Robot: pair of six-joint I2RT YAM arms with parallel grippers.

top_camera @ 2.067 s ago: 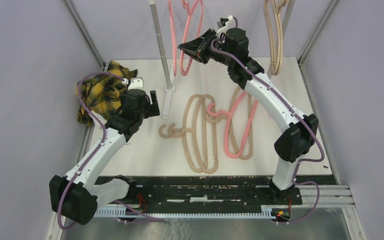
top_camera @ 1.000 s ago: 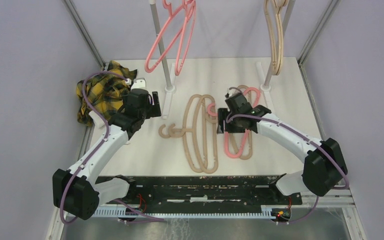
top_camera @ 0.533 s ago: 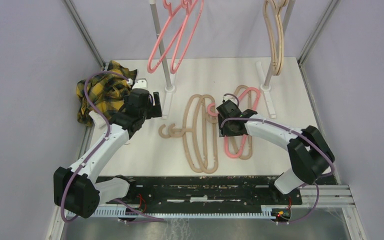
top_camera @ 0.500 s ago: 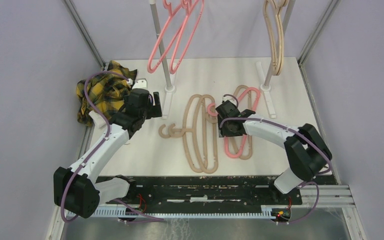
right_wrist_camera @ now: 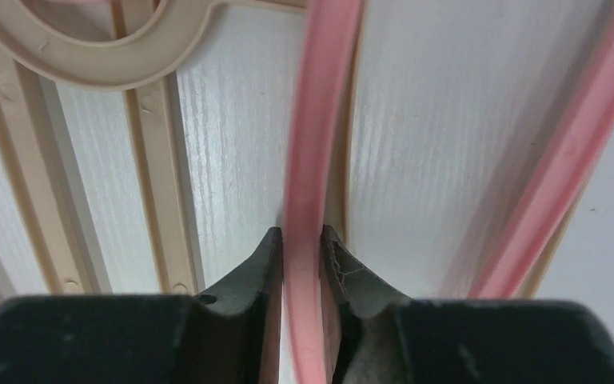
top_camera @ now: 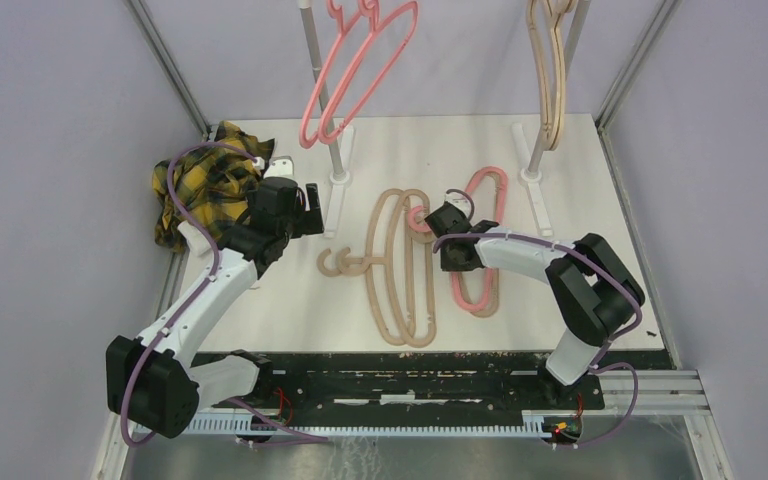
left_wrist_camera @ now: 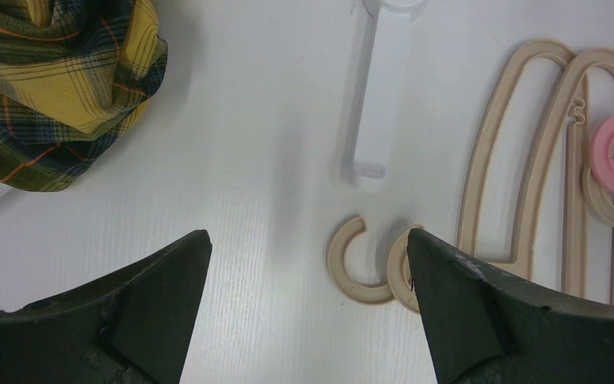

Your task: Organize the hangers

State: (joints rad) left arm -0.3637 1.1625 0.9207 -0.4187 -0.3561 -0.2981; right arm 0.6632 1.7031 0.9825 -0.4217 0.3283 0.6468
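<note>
No readable text, label, brand, number or sign appears in any view.

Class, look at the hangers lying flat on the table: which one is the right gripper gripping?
The pink hanger, the only pink one on the table. The right gripper pinches its bar; the beige hangers beside it are not gripped.

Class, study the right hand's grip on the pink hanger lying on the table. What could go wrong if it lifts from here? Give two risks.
1. The right hand is shut on one bar of the pink hanger, whose hook overlaps a beige hook. Lifting may drag that beige hanger along.
2. The fingertips pinch only a thin bar off to one side, so the long hanger could tilt or slip out.
</note>
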